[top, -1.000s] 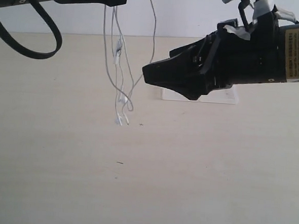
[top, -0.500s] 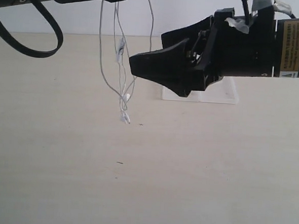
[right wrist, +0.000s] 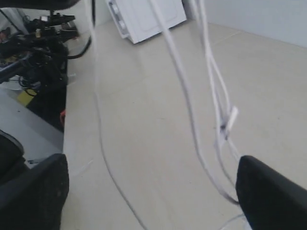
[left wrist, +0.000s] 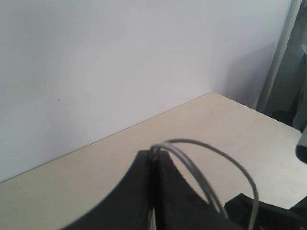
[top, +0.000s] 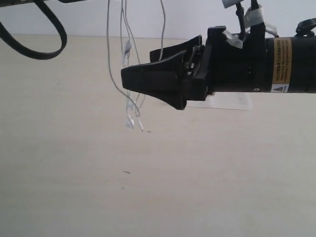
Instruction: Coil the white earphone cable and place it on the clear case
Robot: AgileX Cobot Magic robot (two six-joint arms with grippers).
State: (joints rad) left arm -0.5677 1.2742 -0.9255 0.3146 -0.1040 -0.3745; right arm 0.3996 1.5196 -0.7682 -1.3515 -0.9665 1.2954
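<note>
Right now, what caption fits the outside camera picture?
Open right tool reaches beside the cable hanging from the shut left tool.

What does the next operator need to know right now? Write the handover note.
Left gripper: shut on the white earphone cable, holding it high above the table.
Right gripper: open, holding nothing, with cable strands hanging at its jaws.
Cable: dangles in loose, uncoiled strands; the earbuds are lowest, well above the table.
Clear case: on the table behind the right gripper, partly hidden.
Done: cable lifted.
Left: coil it, then lay it on the case.
</note>
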